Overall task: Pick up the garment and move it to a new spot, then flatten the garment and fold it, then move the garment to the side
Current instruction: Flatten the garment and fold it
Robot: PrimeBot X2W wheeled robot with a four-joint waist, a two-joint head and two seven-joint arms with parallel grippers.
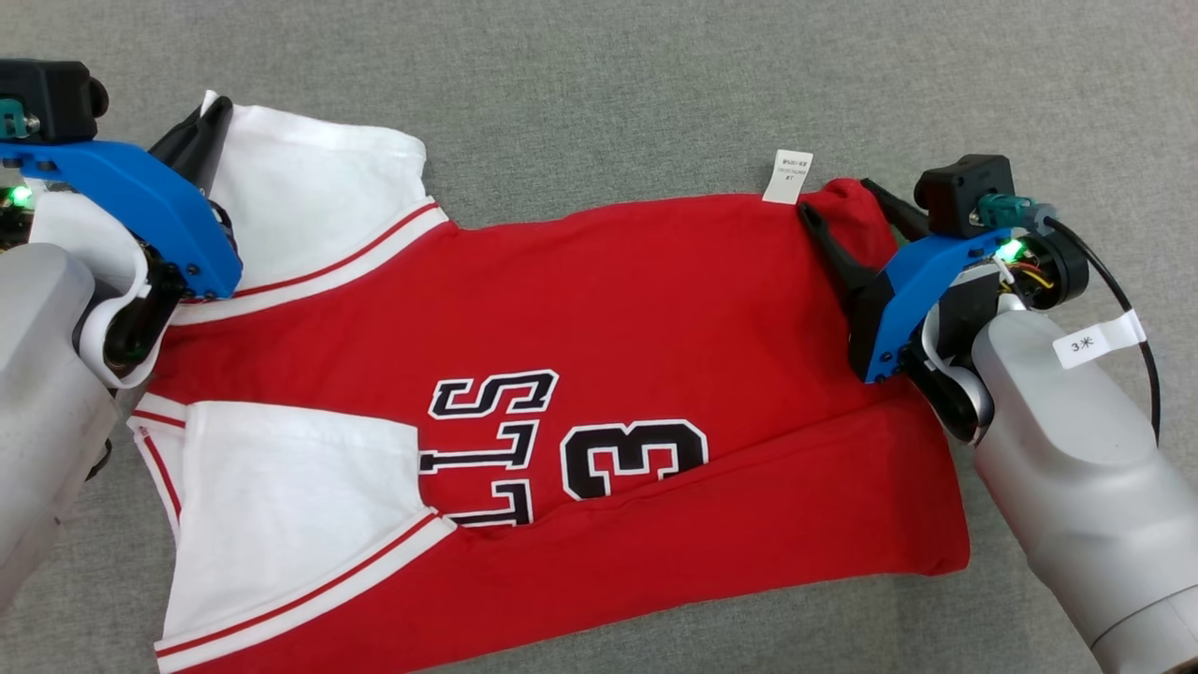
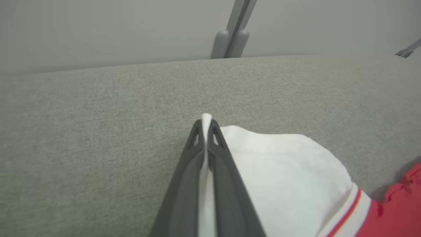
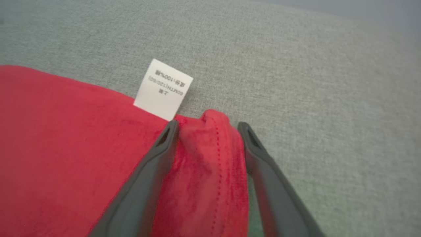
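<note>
The garment (image 1: pixel 636 309) is a red jersey with white sleeves and black lettering, lying spread on the grey fabric surface. My left gripper (image 1: pixel 211 122) is shut on the far edge of its white sleeve (image 2: pixel 283 164); white cloth shows pinched between the fingers (image 2: pixel 184 177). At the garment's far right corner my right gripper (image 1: pixel 842 201) stands open. Its fingers (image 3: pixel 151 171) straddle a bunched red hem fold (image 3: pixel 210 158), one on each side. A white care label (image 3: pixel 163 89) sticks out just left of that fold.
Grey fabric surface (image 1: pixel 608 84) runs all around the garment. In the left wrist view its far edge meets a pale wall with a grey post (image 2: pixel 233 36). A cable with a white tag (image 1: pixel 1100 342) hangs off my right wrist.
</note>
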